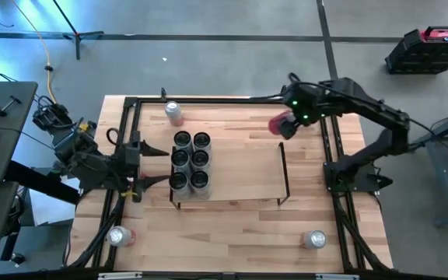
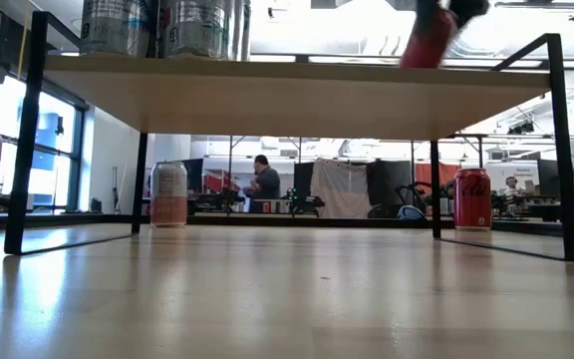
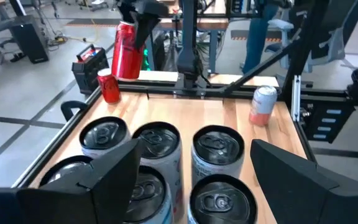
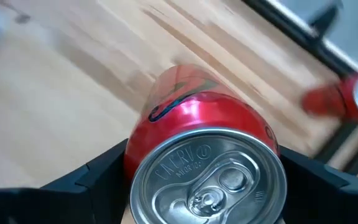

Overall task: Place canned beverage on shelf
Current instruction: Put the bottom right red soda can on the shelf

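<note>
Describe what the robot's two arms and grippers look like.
Both arms are dark, near-black jointed links. The right arm has small green lights glowing near its wrist, with black cabling trailing along it. The left arm carries a bundle of black cables near its wrist. The left gripper has two broad, wedge-shaped matte black fingers; the right gripper has similar dark angular fingers.

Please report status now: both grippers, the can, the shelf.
Right gripper shut on red can, behind shelf's right part. Left gripper open beside six cans on shelf. Free half unobstructed.
</note>
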